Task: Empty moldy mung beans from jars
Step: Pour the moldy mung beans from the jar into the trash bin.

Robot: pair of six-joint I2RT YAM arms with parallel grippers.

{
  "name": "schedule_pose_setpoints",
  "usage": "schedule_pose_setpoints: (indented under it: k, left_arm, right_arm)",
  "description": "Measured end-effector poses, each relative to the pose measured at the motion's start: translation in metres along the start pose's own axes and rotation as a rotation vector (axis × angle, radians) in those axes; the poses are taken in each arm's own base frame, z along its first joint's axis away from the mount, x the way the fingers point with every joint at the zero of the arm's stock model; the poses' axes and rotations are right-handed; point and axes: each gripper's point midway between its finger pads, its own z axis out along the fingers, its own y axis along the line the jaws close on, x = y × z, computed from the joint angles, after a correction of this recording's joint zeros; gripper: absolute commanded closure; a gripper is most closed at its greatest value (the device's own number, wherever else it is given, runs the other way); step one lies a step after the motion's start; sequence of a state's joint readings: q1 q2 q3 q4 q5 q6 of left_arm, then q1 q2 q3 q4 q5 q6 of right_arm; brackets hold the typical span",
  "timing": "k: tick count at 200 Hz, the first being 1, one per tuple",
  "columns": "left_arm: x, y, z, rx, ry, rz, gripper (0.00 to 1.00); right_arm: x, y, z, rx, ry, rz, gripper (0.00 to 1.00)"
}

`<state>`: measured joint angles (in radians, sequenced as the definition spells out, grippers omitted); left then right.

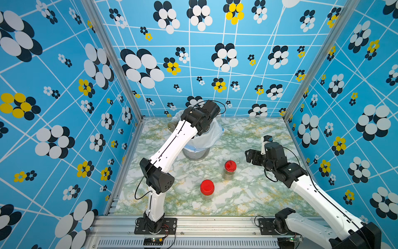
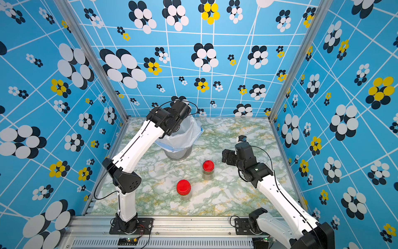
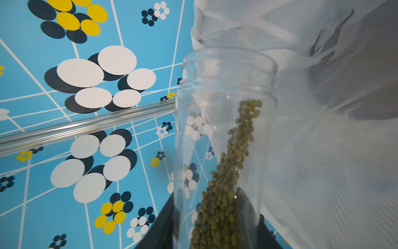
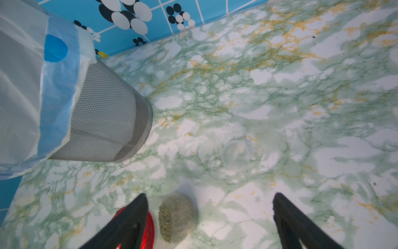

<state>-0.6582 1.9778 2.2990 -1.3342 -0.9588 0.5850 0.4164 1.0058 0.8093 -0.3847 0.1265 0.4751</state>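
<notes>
So far 1 of 3 jars is being emptied: the left hand [image 3: 207, 204] pinches the tall open jar [image 3: 226, 86], tilted at the rim of the bag-lined bin [image 1: 196, 152], mung beans [image 3: 237, 151] mostly inside, while 2 red-lidded jars [image 1: 207, 189] [image 1: 230, 170] stand capped on the desk [image 1: 247, 194] near the spread, empty right hand [image 4: 210, 195].

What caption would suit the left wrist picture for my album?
A lidless clear jar tips its mung beans toward the white bin bag.
</notes>
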Motion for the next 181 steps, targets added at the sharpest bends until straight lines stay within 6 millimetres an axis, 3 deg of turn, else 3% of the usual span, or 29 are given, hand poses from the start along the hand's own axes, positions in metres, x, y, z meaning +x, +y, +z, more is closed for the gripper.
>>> schedule_pose_setpoints:
  k: [79, 181]
  left_arm:
    - [-0.015, -0.009, 0.002, -0.045, 0.004, 0.145, 0.81]
    - [-0.015, -0.015, 0.005, -0.039, 0.011, 0.168, 0.81]
  right_arm:
    - [0.003, -0.001, 0.0, -0.002, 0.003, 0.0, 0.08]
    - [0.006, -0.002, 0.002, 0.0, 0.013, 0.002, 0.08]
